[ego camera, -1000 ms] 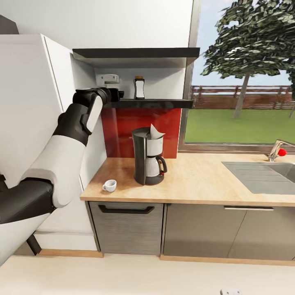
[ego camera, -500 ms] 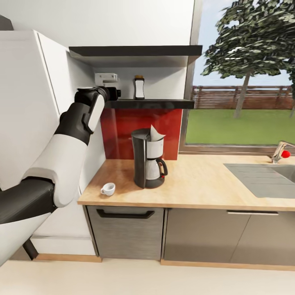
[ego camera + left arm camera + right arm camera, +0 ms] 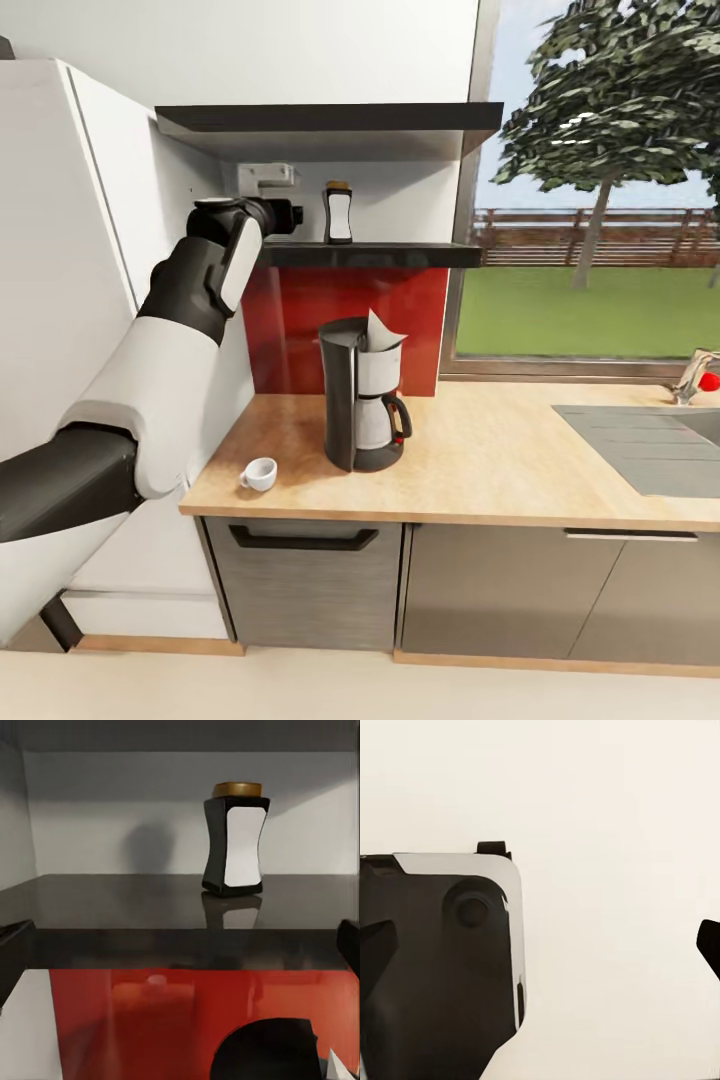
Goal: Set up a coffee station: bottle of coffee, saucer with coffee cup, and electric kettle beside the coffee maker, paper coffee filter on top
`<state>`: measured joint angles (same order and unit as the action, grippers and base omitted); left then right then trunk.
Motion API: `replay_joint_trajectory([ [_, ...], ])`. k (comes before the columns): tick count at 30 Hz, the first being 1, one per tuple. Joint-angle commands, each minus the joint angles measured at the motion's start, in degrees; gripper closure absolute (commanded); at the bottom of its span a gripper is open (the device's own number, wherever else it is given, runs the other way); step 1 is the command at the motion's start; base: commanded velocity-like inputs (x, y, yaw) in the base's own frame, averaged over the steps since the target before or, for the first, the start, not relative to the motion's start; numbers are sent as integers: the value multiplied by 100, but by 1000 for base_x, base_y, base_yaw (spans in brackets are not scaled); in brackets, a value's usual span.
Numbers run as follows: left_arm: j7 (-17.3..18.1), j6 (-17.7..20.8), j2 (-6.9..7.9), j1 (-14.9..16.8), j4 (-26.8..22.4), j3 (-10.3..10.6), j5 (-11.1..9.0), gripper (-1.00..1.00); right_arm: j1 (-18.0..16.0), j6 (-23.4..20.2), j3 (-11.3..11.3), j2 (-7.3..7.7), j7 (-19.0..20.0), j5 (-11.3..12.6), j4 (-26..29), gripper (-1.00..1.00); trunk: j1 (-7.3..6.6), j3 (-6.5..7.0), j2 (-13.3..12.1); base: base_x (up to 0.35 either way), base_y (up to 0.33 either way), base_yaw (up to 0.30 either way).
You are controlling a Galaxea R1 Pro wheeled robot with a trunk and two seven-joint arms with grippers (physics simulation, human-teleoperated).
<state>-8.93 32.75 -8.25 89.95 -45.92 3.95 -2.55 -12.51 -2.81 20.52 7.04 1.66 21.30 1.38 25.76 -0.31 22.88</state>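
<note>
The bottle of coffee (image 3: 339, 212) was a small dark waisted bottle with a white label and a brown-orange cap, and it stood upright on the kitchen shelf (image 3: 400, 255), a thick glossy black board whose surface mirrored the bottle's base in the left wrist view (image 3: 234, 841). Below, the countertop (image 3: 480, 460) was a long light beige wood-look slab with a thin wooden edge. Near its back left corner stood the coffee maker (image 3: 362, 408), tall and black with a silver-white middle; a small glass carafe with a black handle sat in its base, and a white paper filter (image 3: 381, 329) poked from its top. The coffee cup (image 3: 259, 474), plain white with a loop handle, sat near the countertop's front left corner, apart from the machine.

The left gripper (image 3: 292, 213) was raised at the shelf's left end, level with the bottle and short of it. Its dark fingers (image 3: 13, 945) showed at opposite edges of the wrist view, spread wide and holding nothing. The right gripper's fingers (image 3: 376, 945) were likewise wide apart and empty.
</note>
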Motion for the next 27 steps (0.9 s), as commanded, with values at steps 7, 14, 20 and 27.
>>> replay_joint_trajectory([
  [7,-43,23,-4,684,692,6,-67,-100,3,-34,48,-1,15,66,11,-100,2,-4,4,5,0,0],
  [14,-47,13,-2,966,1063,-15,-94,-100,3,-35,48,-1,19,67,19,-100,2,-4,4,184,0,-141],
  [20,-47,13,-2,975,1087,-30,-96,-100,3,-37,48,-5,6,67,27,-100,2,-4,4,319,0,-195],
  [27,-47,-9,6,930,1088,-49,-95,-100,3,-51,48,-5,2,57,29,-100,2,-4,4,208,0,-29],
])
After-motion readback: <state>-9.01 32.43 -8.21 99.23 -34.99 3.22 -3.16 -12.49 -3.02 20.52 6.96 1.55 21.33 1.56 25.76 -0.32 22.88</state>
